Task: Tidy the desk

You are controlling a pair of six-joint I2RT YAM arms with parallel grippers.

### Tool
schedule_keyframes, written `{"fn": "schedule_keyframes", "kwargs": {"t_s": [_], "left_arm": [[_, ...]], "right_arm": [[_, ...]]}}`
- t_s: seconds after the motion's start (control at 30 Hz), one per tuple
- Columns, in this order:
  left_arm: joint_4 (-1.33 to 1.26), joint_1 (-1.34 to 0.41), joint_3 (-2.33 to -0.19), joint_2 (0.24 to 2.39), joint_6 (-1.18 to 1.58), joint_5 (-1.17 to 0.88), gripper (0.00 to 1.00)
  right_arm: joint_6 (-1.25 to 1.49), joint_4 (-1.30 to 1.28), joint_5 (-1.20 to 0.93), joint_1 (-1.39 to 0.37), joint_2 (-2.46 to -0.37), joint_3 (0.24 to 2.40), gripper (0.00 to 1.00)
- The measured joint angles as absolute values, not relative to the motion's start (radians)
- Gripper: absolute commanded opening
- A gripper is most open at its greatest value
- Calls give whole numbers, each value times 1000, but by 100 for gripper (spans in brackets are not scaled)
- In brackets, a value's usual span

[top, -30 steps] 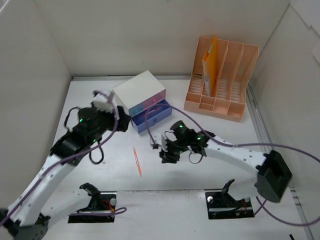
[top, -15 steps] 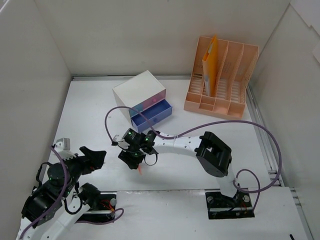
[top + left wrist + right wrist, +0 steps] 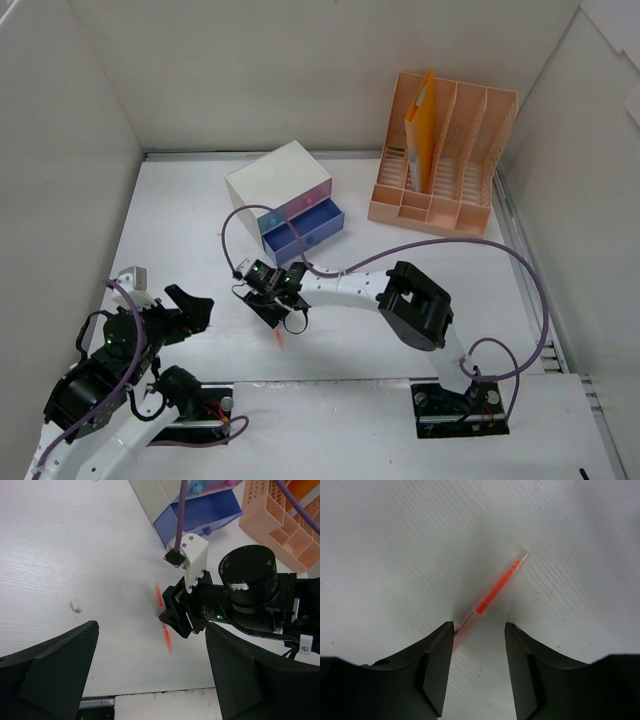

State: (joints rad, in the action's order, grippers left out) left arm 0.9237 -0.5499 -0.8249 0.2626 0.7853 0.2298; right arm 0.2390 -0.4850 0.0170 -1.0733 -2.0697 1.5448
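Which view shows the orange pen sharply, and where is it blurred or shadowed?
Right wrist view: the orange pen is sharp, with a soft grey shadow on the desk around it. Left wrist view: the pen is smeared by blur. Top external view: only its end shows, too small to judge.

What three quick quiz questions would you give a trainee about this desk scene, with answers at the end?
1. True or false: the left gripper holds the slim orange pen.
2. Which drawer of the small white box stands pulled out? A. the pink one B. the blue drawer C. neither
3. What stands in the peach plastic file organizer?

Key
1. False: the pen lies on the matte white desk between the open fingers of the right gripper.
2. B
3. An orange folder, upright in a left-hand slot.
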Motion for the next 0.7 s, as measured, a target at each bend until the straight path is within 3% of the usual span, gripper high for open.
{"fn": "schedule_keyframes", "kwargs": {"t_s": [0.23,0.43,0.7], "left_arm": [[925,-550,-825,262,786,230,84],[937,-550,-825,250,788,230,84],[925,-550,-817,264,789,212,84]], "right_arm": [[266,-483,30,-1073,-2094,1560,34],[269,-469,-3,-1043,-2090,1545,0],[136,-482,-220,-893,-2051,1508,0]]}}
